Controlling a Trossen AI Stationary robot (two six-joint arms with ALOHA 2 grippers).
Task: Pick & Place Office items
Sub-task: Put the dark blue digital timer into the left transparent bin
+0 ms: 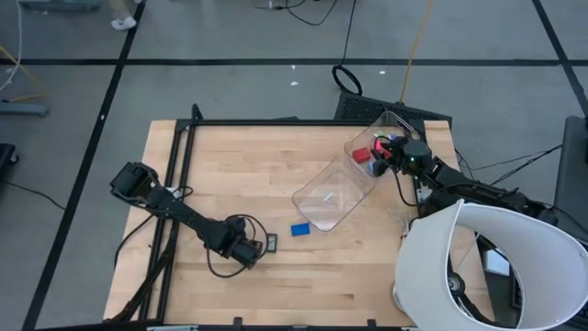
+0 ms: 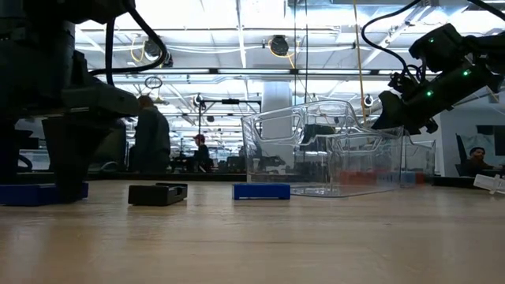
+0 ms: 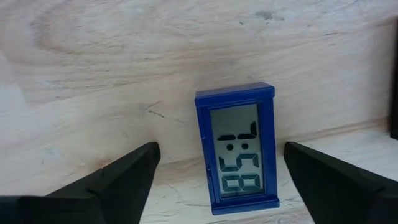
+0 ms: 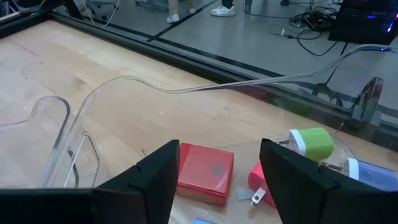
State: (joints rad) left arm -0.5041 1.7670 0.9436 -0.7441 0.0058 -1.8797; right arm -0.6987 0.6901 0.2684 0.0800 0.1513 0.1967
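A small blue digital clock (image 3: 239, 149) lies flat on the wooden table between the fingers of my left gripper (image 3: 222, 152). That gripper is open, low over the table's near left part (image 1: 250, 250), and its fingers stand on either side of the clock without touching it. A dark flat piece (image 1: 272, 243) and a blue block (image 1: 300, 230) lie on the table just to its right. My right gripper (image 4: 219, 146) is open and empty over the far end of the clear bin (image 1: 340, 184). The bin holds a red block (image 4: 205, 174), a green-and-white plug (image 4: 311, 143) and a light-blue piece (image 4: 373, 174).
The clear bin lies tilted across the table's middle right, its open end toward the blue block. A large white rounded object (image 1: 487, 267) covers the near right corner. Black frame rails (image 1: 179, 175) run along the table's left side. People (image 2: 150, 134) stand in the room behind.
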